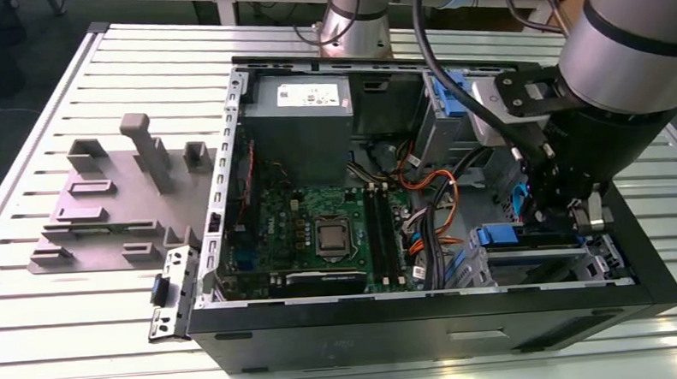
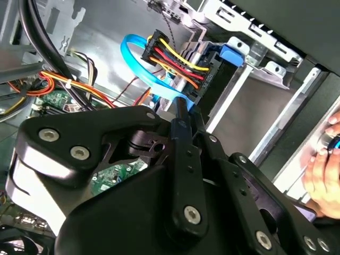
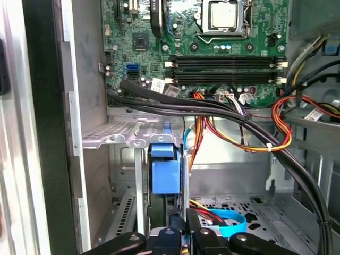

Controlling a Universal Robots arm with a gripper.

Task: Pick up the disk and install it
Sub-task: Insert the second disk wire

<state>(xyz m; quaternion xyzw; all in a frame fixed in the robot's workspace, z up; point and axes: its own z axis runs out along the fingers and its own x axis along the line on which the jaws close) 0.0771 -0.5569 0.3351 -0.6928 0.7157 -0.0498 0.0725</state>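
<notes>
We see the gripper (image 1: 568,209) down inside the open computer case (image 1: 436,318), at about 4 o'clock of the motherboard (image 1: 317,233), over the drive bay (image 1: 533,262). The fingers (image 3: 187,226) look pressed onto a thin edge with blue rails, which we judge to be the disk (image 3: 163,175), standing on edge in the bay. Install step; next needs a straight push home.

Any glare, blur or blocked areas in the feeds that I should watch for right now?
Exterior view: glare on the slatted table, dim case interior. Second wrist view: the gripper body blocks the lower half, and a blurred hand shows at the edge. First wrist view: evenly lit, motherboard sharp.
</notes>
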